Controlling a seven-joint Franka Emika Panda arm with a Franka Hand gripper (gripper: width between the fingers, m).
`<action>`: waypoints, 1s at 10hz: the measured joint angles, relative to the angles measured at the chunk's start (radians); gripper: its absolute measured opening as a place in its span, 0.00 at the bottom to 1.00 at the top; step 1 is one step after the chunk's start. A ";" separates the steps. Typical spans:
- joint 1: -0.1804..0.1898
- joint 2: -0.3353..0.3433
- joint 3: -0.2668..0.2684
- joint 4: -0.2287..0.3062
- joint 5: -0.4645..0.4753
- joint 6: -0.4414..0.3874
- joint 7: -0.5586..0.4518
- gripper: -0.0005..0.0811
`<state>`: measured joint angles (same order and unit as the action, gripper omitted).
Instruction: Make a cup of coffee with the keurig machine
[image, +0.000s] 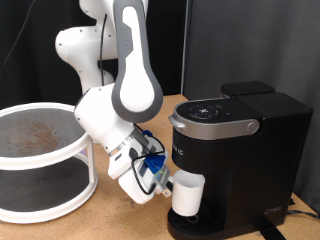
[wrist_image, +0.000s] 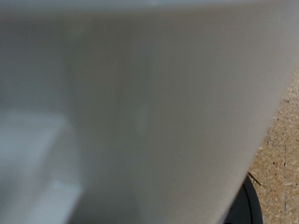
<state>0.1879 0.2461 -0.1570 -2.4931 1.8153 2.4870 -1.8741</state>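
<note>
- The cup (image: 187, 194) is standing on the machine's (image: 240, 160) drip tray, under the spout.
- The tool (image: 166, 183) is sitting at the cup's nine o'clock; whether it is clamped, I cannot tell.
- Risk: a sideways nudge could be tipping the cup onto the desk (image: 110, 222).

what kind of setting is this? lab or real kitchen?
Most likely a lab mock-up, not a kitchen: a black curtain backdrop, a bare wooden table, and a two-tier white rack beside the keurig machine. The hand is at the cup on the drip tray.
</note>
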 joint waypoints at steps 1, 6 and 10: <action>0.000 0.008 0.002 0.006 0.021 0.002 -0.014 0.08; 0.000 0.073 0.003 0.058 0.051 0.009 -0.028 0.08; -0.001 0.097 0.005 0.064 0.045 -0.017 -0.028 0.24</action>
<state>0.1871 0.3435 -0.1523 -2.4294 1.8608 2.4696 -1.9017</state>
